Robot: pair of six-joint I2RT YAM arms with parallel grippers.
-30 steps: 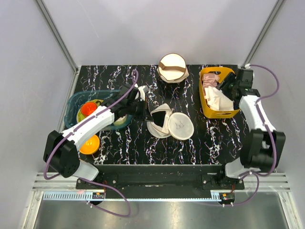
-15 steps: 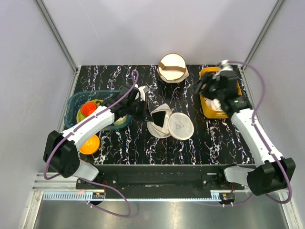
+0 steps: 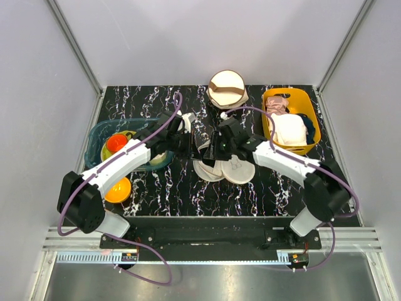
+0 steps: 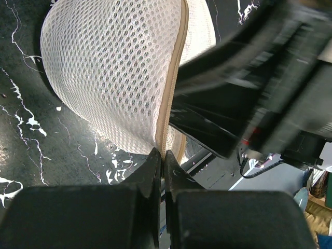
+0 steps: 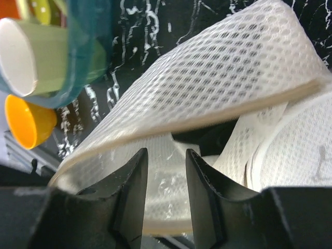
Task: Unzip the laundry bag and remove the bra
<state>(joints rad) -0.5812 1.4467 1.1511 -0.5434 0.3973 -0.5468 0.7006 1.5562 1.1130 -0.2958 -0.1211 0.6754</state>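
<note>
Presently the unzipped laundry bag (image 3: 229, 166) lay central on the tabletop (image 3: 156, 100), its zip edge pinched in the shut left fingers (image 4: 145, 181). Right fingers (image 5: 132, 181), part open and apparently empty, stood at its mouth. A black item, likely the bra, was discernible inside. Best to probe gently under the flap, with the left holding it up.

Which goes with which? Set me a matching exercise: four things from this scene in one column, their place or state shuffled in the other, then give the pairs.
1. laundry bag
2. yellow basket
3. orange bowl
4. left gripper

A. near left, beside the teal bin
B. far right, holding clothes
C. in the middle, unzipped and gaping
D. shut on the bag's zip edge

Pairs: 1-C, 2-B, 3-A, 4-D.
</note>
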